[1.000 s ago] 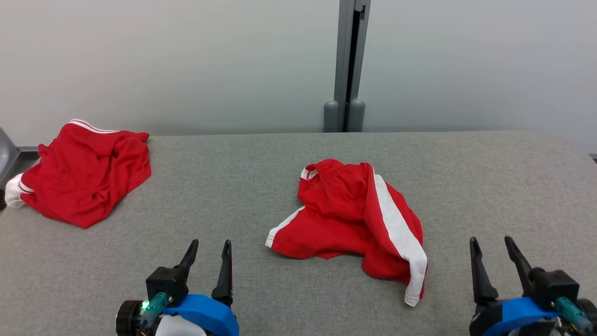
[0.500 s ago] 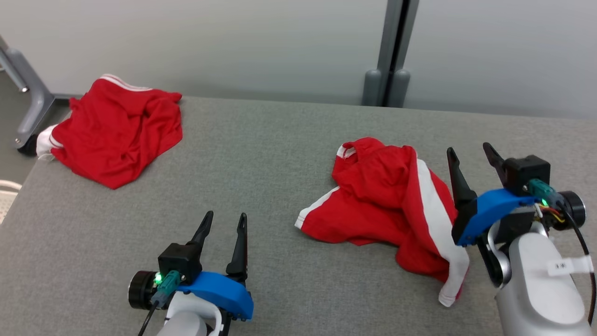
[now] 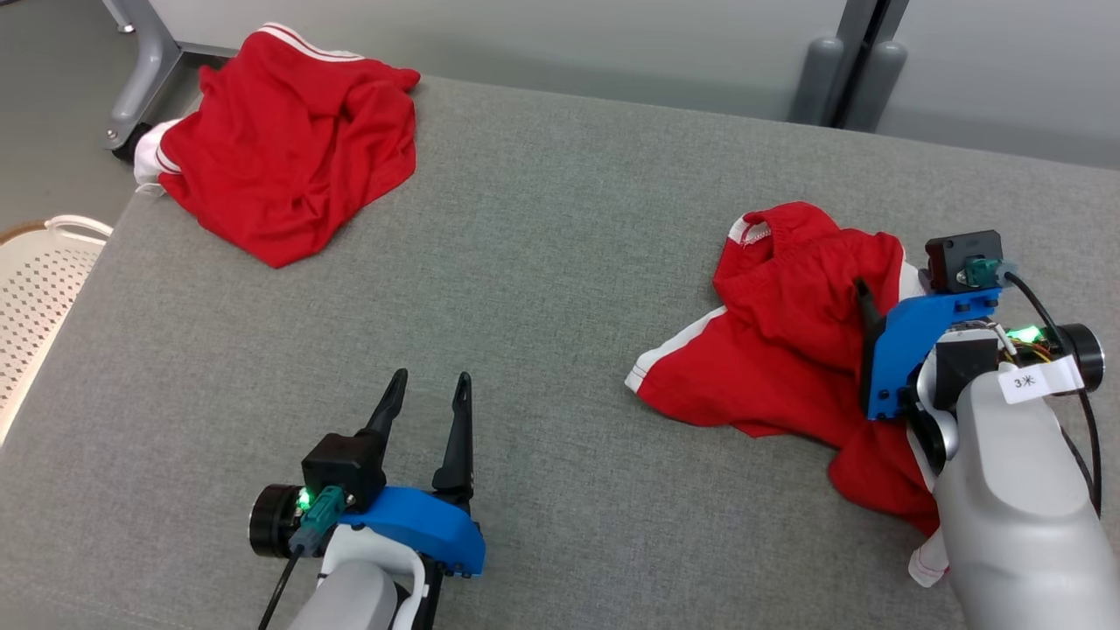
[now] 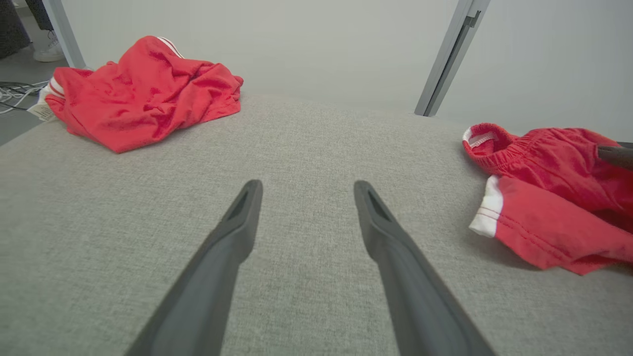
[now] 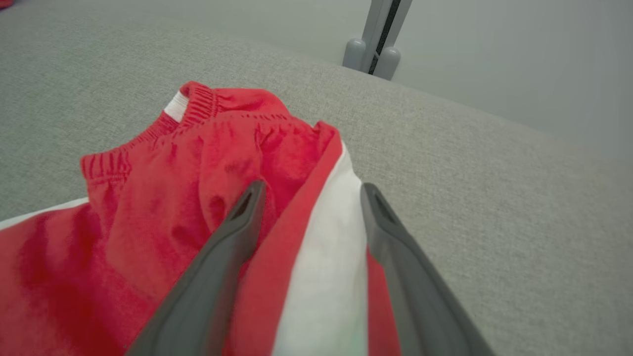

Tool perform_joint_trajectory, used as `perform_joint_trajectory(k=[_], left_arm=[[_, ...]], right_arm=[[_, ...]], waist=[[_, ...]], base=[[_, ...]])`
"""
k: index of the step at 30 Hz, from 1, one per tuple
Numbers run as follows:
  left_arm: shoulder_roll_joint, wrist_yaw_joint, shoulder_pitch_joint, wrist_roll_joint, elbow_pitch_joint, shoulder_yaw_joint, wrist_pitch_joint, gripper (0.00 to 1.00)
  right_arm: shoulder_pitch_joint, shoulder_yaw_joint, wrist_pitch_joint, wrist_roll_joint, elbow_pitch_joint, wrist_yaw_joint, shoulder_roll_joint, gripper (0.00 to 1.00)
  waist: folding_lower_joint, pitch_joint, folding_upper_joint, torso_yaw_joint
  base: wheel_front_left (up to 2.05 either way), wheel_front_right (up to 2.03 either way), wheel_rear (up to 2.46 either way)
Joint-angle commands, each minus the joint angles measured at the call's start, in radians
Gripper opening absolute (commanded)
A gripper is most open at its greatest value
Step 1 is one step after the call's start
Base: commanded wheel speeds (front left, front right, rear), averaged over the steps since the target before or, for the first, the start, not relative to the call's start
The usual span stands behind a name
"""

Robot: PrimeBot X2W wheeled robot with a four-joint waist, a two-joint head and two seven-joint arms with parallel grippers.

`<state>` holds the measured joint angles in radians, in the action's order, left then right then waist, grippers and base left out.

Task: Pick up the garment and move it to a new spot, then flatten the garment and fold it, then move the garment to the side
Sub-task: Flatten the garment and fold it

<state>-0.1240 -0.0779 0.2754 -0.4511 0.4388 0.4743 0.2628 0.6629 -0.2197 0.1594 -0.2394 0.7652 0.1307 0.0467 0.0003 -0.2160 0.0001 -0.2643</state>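
Note:
The garment [image 3: 779, 350] is a crumpled pair of red shorts with a white side stripe, lying on the right half of the grey padded table [image 3: 542, 262]. My right gripper [image 3: 897, 284] hangs open just over its right part. In the right wrist view the fingers straddle the white stripe and a red fold of the garment [image 5: 173, 198], with the right gripper [image 5: 312, 187] open and holding nothing. My left gripper [image 3: 431, 376] stands open above bare table near the front, well left of the garment [image 4: 549, 207]. The left gripper [image 4: 307, 184] holds nothing.
A second red garment [image 3: 289, 157] lies bunched at the table's far left corner. A white perforated basket [image 3: 35, 289] stands off the left edge. A grey metal leg with a caster [image 3: 140, 79] and a grey post [image 3: 840, 79] stand behind the table.
The head camera has tilted down and turned. My right gripper has moved forward and inward from the table's front edge to over the garment. The left gripper has moved only a little.

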Motion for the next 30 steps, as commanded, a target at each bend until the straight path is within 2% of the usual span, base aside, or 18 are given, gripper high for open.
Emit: perform_joint_trajectory(k=[1,3,4,5,7,8,16,21,25,30], left_arm=[[0.004,0.005,0.021,0.012,0.003,-0.009,0.003,1.00],[0.007,0.010,0.019,0.018,0.005,-0.018,0.003,1.00],[0.008,0.013,0.019,0.024,0.007,-0.022,0.003,1.00],[0.009,0.015,0.018,0.026,0.009,-0.024,0.003,1.00],[0.010,0.018,0.018,0.032,0.014,-0.030,0.003,1.00],[0.011,0.021,0.018,0.036,0.016,-0.031,0.003,1.00],[0.016,0.033,0.014,0.053,0.032,-0.042,0.003,1.00],[0.015,0.040,0.003,0.063,0.042,-0.051,0.003,1.00],[0.012,0.042,-0.009,0.067,0.046,-0.057,0.003,1.00],[0.004,0.041,-0.027,0.068,0.049,-0.062,0.003,1.00]], right_arm=[[0.023,-0.010,0.010,-0.019,0.024,0.000,0.007,1.00],[0.034,-0.012,0.020,-0.023,0.052,0.000,0.007,1.00],[0.038,-0.012,0.024,-0.026,0.062,0.000,0.007,0.90],[0.039,-0.011,0.029,-0.027,0.074,0.000,0.006,0.55],[0.042,-0.006,0.032,-0.023,0.094,0.000,0.006,0.27],[0.044,-0.007,0.031,-0.021,0.102,0.000,0.006,0.00],[0.054,-0.018,-0.015,-0.014,0.132,0.000,0.006,0.00],[0.071,0.026,-0.093,0.025,0.140,0.000,0.006,0.00],[0.083,0.118,-0.150,0.102,0.142,0.000,0.006,0.00],[0.042,0.311,-0.201,0.233,0.089,0.000,0.005,0.00]], waist=[[-0.0003,-0.002,-0.0001,-0.001],[-0.0003,0.002,-0.0001,0.006],[-0.0003,0.006,-0.0001,0.009],[-0.0003,0.009,-0.0001,0.013],[-0.0003,0.015,-0.0001,0.019],[-0.0003,0.018,-0.0001,0.022],[-0.0003,0.039,-0.0001,0.036],[-0.0003,0.065,-0.0001,0.045],[-0.0003,0.095,-0.0001,0.051],[-0.0003,0.130,-0.0001,0.061]], base=[[0.00,0.00,0.00],[0.00,0.00,0.00],[0.00,0.00,0.00],[0.00,0.00,0.00],[0.00,0.00,0.00],[0.00,0.00,0.00],[0.00,0.00,0.00],[0.00,0.00,0.00],[0.00,0.00,0.00],[0.00,0.00,0.00]])
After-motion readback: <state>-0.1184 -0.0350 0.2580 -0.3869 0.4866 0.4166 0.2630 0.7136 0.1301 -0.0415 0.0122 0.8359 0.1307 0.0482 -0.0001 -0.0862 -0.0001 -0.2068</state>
